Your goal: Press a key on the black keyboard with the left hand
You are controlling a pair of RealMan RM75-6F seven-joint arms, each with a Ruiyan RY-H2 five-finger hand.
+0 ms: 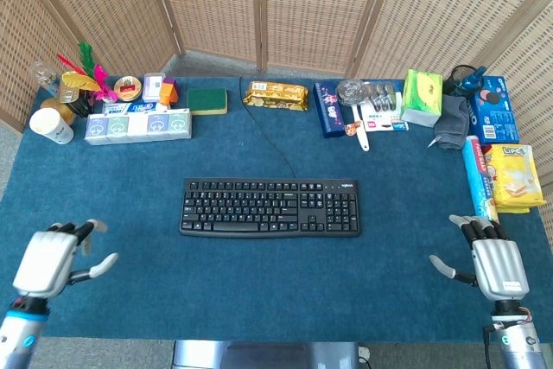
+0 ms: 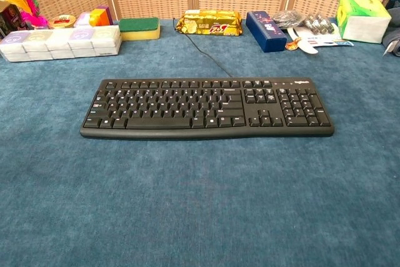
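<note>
The black keyboard [image 1: 270, 207] lies flat in the middle of the blue table, its cable running to the back; the chest view shows the keyboard [image 2: 207, 107] with nothing over its keys. My left hand [image 1: 50, 261] hovers at the front left corner, well left of the keyboard, fingers spread and holding nothing. My right hand [image 1: 494, 265] hangs at the front right, also with fingers spread and holding nothing. Neither hand appears in the chest view.
Along the back edge stand a white tissue pack row [image 1: 138, 124], a green sponge [image 1: 206, 100], a yellow snack bag [image 1: 276, 95], a blue box [image 1: 328, 110] and a green tissue box [image 1: 422, 97]. Snack boxes [image 1: 505, 174] line the right edge.
</note>
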